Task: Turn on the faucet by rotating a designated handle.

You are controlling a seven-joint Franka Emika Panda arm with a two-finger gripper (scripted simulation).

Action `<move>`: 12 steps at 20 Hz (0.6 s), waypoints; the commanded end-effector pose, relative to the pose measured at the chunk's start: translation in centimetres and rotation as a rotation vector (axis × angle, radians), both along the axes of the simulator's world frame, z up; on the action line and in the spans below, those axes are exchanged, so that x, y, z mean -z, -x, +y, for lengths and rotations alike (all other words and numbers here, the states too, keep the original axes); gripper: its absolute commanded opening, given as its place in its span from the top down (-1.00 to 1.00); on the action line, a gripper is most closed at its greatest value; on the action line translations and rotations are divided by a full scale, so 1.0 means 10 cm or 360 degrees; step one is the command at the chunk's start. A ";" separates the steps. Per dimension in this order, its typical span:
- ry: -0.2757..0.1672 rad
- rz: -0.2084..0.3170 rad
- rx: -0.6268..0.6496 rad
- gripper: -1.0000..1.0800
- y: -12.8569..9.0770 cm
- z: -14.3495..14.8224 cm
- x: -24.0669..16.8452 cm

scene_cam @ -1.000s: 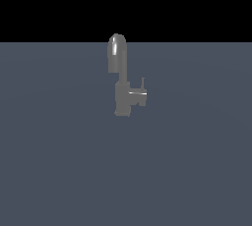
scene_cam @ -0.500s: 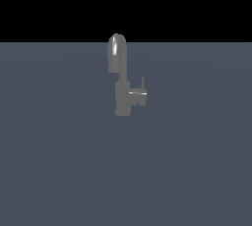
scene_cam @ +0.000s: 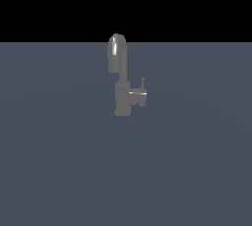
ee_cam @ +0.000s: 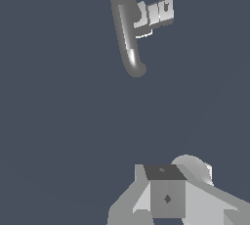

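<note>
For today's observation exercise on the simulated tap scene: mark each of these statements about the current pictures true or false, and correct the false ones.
1. The faucet stands upright on the grey surface. True.
2. The handle projects toward the exterior view's left. False: it projects toward the exterior view's right.
3. The robot's hand is gripping the handle. False: in the wrist view it is well apart from the faucet, touching nothing.
4. A thin pin rises upright from the handle's tip. True.
5. The robot arm shows in the exterior view. False: only the faucet and surface appear there.
</note>
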State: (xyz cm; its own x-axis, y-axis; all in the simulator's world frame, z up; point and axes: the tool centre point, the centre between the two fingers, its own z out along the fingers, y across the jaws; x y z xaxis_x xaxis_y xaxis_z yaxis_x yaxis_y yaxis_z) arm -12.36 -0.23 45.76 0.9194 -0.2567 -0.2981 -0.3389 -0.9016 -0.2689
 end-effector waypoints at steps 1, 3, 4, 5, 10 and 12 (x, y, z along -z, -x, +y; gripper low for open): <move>-0.0062 0.0054 0.0063 1.00 -0.15 -0.03 0.06; -0.0111 0.0098 0.0113 1.00 -0.27 -0.05 0.12; -0.0137 0.0120 0.0138 1.00 -0.33 -0.07 0.15; -0.0162 0.0142 0.0163 1.00 -0.38 -0.08 0.18; -0.0291 0.0255 0.0291 1.00 -0.67 -0.16 0.35; -0.0344 0.0301 0.0343 1.00 -0.78 -0.19 0.43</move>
